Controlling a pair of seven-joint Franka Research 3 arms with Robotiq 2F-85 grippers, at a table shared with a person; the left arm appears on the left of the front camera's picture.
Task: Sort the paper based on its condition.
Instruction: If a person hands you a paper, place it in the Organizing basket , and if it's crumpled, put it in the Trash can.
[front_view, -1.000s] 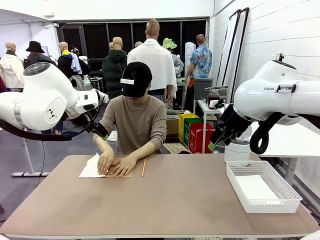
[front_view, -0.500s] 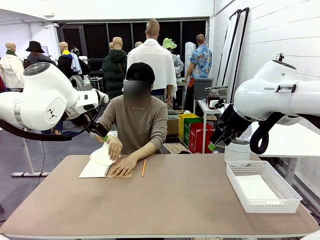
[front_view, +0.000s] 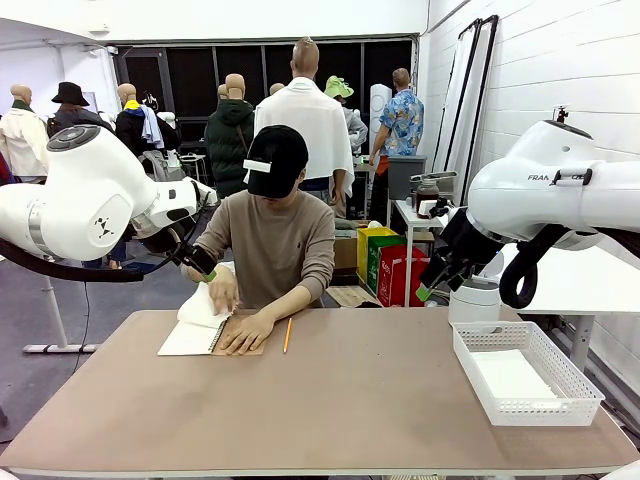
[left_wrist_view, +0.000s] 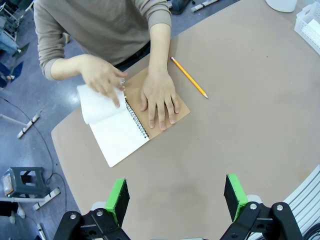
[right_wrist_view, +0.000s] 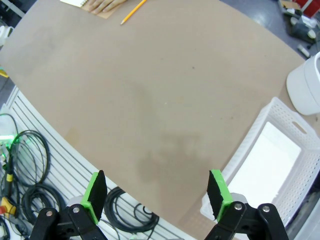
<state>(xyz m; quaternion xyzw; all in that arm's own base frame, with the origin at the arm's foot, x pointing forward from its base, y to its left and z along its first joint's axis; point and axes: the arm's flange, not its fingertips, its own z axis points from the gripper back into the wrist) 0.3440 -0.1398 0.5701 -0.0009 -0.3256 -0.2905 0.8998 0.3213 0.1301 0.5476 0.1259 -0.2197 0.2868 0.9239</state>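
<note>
A person at the far left of the table holds a spiral notebook (front_view: 192, 338) open. One of their hands lifts a curled white page (left_wrist_view: 97, 102), and the other presses flat on the brown cover (left_wrist_view: 181, 111). A sheet of white paper (front_view: 510, 378) lies flat in the white mesh basket (front_view: 545, 410) at the right. My left gripper (left_wrist_view: 176, 197) hangs open high above the table, on the near side of the notebook. Over the table's near edge my right gripper (right_wrist_view: 156, 192) is open and holds nothing, with the basket (right_wrist_view: 244, 150) and its paper (right_wrist_view: 265, 160) to one side.
A yellow pencil (front_view: 287, 334) lies just right of the notebook, also seen as pencil (left_wrist_view: 189, 77). A white tub (front_view: 474, 300) stands behind the basket. Cables and a slatted surface lie below the table's near edge in the right wrist view.
The person's hand has raised a notebook page from flat on the book to curled upright. Neither arm has moved.
</note>
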